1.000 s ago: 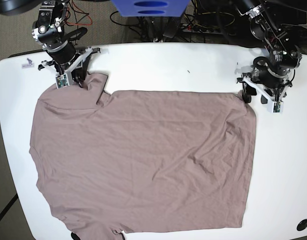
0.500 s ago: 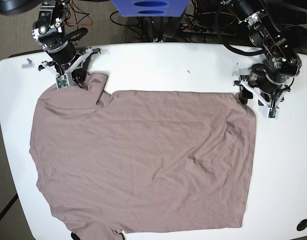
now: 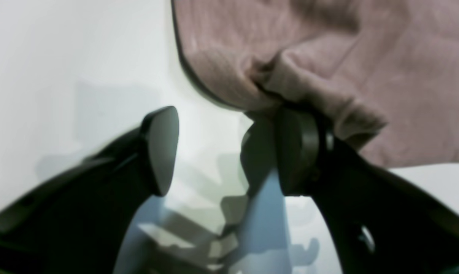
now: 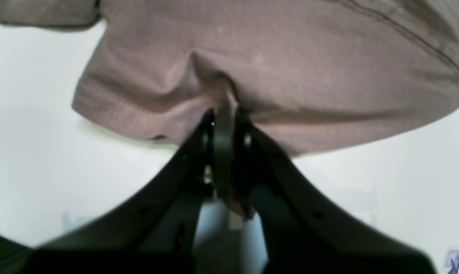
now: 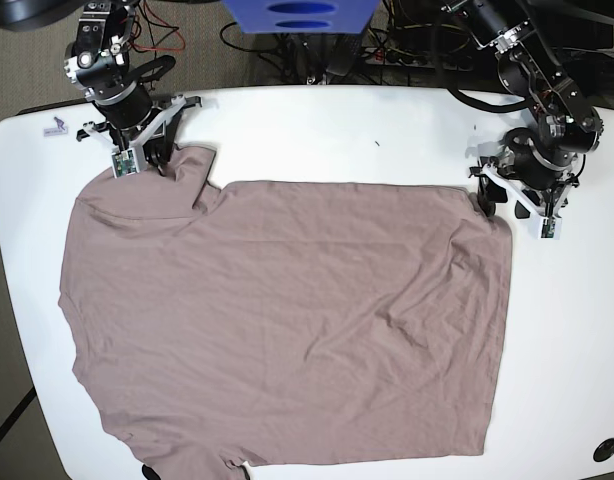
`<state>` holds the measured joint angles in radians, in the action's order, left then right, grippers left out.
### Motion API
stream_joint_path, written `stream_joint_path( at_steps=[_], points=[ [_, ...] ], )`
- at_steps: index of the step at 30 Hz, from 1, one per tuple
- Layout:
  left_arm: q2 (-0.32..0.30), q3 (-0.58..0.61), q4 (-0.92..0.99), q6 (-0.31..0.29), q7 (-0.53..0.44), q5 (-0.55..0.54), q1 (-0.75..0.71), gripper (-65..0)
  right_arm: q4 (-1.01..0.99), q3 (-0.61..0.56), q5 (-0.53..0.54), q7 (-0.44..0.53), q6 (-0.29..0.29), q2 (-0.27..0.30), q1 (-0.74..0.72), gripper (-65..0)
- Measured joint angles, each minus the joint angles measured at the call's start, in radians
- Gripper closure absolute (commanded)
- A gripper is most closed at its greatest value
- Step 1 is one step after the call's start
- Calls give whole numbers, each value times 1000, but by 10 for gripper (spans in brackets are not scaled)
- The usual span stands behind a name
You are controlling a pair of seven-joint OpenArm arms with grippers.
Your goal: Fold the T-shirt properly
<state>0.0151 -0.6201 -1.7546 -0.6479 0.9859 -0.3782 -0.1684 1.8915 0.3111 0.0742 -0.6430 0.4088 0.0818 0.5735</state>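
Mauve T-shirt (image 5: 287,320) sleeve pinched in right gripper (image 4: 223,114)

T-shirt: we see a plain dusty mauve-brown knit T-shirt (image 5: 287,320), no print.
Table: we see a glossy white rounded table (image 5: 387,130).
Pincers: we see black fingers (image 3: 161,148), white brackets.
Box: blue, behind the table (image 5: 299,14).

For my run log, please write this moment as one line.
stage: corner grasp | right gripper: shut on T-shirt sleeve | left gripper: open at hem corner | table: white
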Motion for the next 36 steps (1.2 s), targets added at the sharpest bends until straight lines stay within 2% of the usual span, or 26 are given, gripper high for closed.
stream_joint_path(
  at_steps=[5, 13, 16, 22, 36],
  points=[
    [5, 3, -2, 0, -18, -1, -4, -374, 0, 0, 0, 0, 0, -1, 0, 0],
    [16, 2, -17, 1, 6, -17, -2, -376, -1, 0, 0, 0, 0, -1, 0, 0],
    [15, 0, -17, 0, 39, -51, 5, -378, -1, 0, 0, 0, -6, -1, 0, 0],
    [15, -2, -19, -43, 125, -118, 11, -378, -1, 0, 0, 0, -7, -1, 0, 0],
    [-13, -23, 9, -56, 89, -79, 27, -375, -1, 0, -3, 0, -7, -1, 0, -1]
  ],
)
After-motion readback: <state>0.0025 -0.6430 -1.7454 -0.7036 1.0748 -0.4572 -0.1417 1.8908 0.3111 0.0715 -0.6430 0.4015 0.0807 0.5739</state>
